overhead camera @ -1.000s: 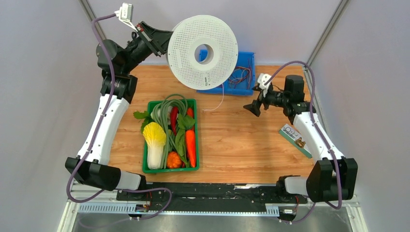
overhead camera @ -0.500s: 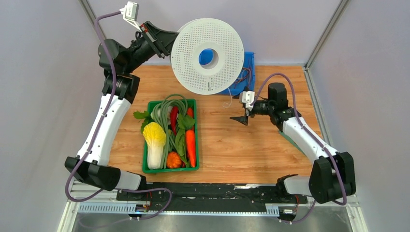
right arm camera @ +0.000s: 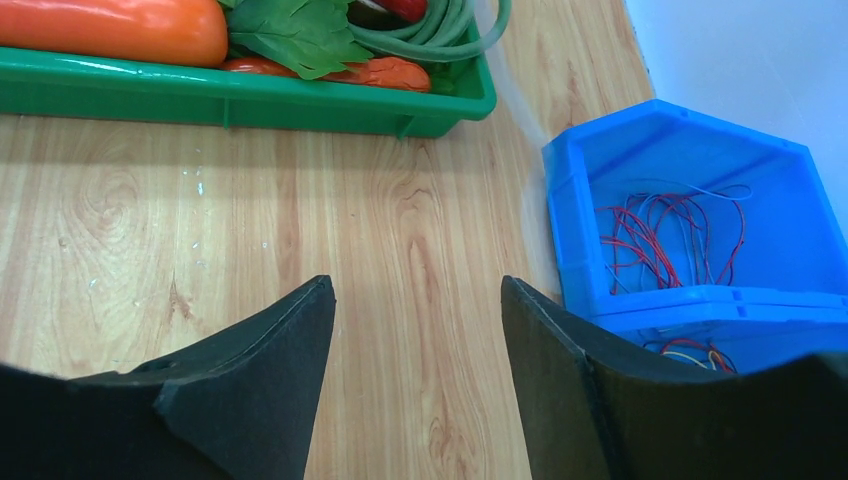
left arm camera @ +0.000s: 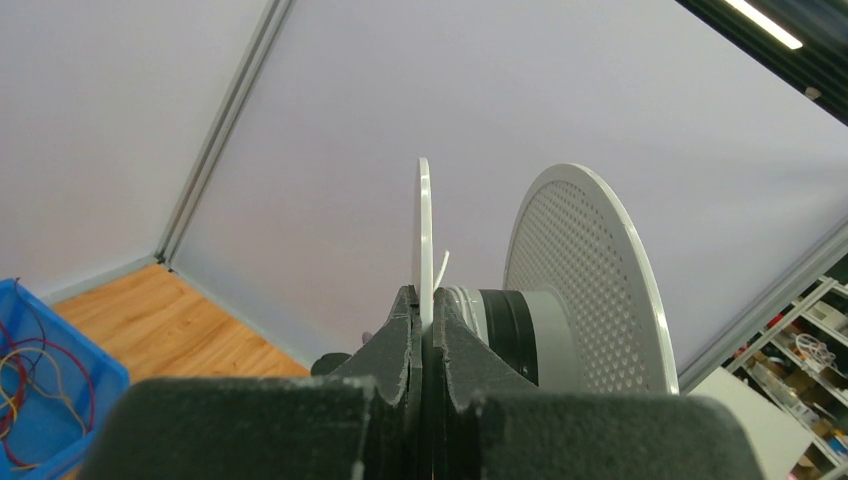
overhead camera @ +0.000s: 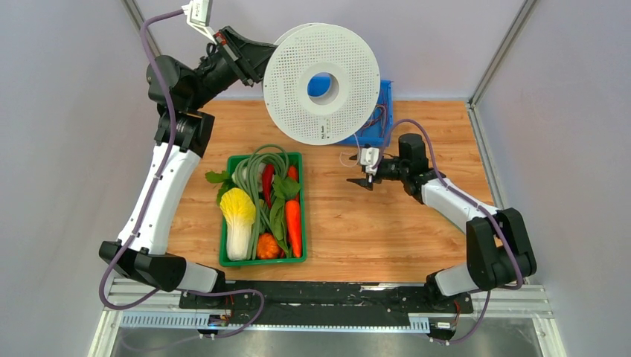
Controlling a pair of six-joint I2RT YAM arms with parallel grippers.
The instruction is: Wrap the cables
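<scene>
The pale-grey perforated spool [overhead camera: 298, 100] is held up in the air at the back, its face toward the camera. My left gripper [overhead camera: 257, 58] is shut on the edge of one flange. In the left wrist view the gripper [left arm camera: 425, 305] pinches the thin flange [left arm camera: 424, 230], with the second flange [left arm camera: 585, 280] to the right. Thin white wire [left arm camera: 456, 300] is wound on the hub, and a loose end sticks up. A white strand [overhead camera: 347, 156] hangs below the spool. My right gripper [overhead camera: 359, 181] is open and empty, low over bare wood [right arm camera: 415, 290], just below that strand.
A blue bin [overhead camera: 379, 126] with red and purple wire coils stands behind the right gripper; it also shows in the right wrist view [right arm camera: 700, 200]. A green tray [overhead camera: 225, 223] of toy vegetables lies left of centre and shows in the right wrist view [right arm camera: 250, 105].
My right arm has swung left from the table's right side to below the spool, its gripper closing partway. The left arm has shifted the spool slightly right and up.
</scene>
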